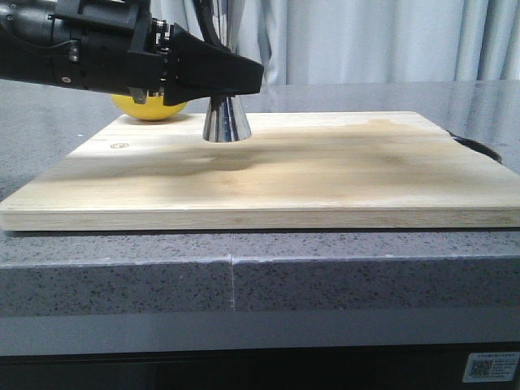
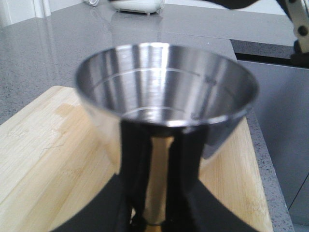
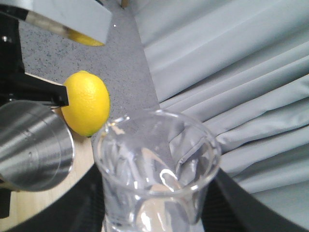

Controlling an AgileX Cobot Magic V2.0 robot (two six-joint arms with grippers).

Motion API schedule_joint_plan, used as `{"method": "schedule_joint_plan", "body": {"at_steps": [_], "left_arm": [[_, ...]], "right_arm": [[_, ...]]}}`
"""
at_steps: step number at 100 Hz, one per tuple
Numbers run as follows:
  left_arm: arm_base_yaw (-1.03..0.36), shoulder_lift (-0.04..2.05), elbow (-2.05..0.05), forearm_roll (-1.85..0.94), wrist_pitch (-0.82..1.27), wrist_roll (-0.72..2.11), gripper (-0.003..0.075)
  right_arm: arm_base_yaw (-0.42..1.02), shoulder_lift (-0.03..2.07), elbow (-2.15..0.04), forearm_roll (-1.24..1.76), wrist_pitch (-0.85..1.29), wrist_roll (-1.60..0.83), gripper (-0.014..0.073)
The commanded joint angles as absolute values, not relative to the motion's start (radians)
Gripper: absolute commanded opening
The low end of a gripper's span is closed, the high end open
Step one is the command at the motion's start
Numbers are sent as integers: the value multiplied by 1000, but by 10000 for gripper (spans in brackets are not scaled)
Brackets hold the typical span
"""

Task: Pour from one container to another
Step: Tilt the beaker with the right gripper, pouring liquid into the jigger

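Observation:
The steel jigger (image 1: 225, 122) is held upright above the wooden board (image 1: 341, 175), just left of centre. My left gripper (image 1: 237, 78) comes in from the left and is shut on the jigger at its narrow waist. In the left wrist view the jigger's open upper cup (image 2: 166, 84) looks empty, with the dark fingers (image 2: 104, 208) on either side of its waist. The clear glass beaker (image 3: 155, 162) shows only in the right wrist view, held in my right gripper (image 3: 155, 205), its pouring lip turned towards the jigger (image 3: 34, 145). Whether it holds liquid is unclear.
A yellow lemon (image 1: 150, 107) lies on the board's far left corner, just behind the left gripper and beside the jigger (image 3: 86, 102). The board rests on a grey speckled counter (image 1: 366, 268). A grey curtain (image 3: 231, 72) hangs behind.

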State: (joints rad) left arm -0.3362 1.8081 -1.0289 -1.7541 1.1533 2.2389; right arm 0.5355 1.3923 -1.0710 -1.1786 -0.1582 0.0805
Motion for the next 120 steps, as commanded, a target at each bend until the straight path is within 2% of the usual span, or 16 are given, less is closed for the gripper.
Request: {"method": "schedule_joint_plan", "body": {"at_steps": [1, 120], "left_arm": [[-346, 1754, -1056, -1816, 1270, 2228, -19], [-346, 1754, -1056, -1816, 1270, 2228, -19]], "right_arm": [[533, 1352, -1109, -1187, -201, 80, 121], [533, 1352, -1109, -1291, -201, 80, 121]]}}
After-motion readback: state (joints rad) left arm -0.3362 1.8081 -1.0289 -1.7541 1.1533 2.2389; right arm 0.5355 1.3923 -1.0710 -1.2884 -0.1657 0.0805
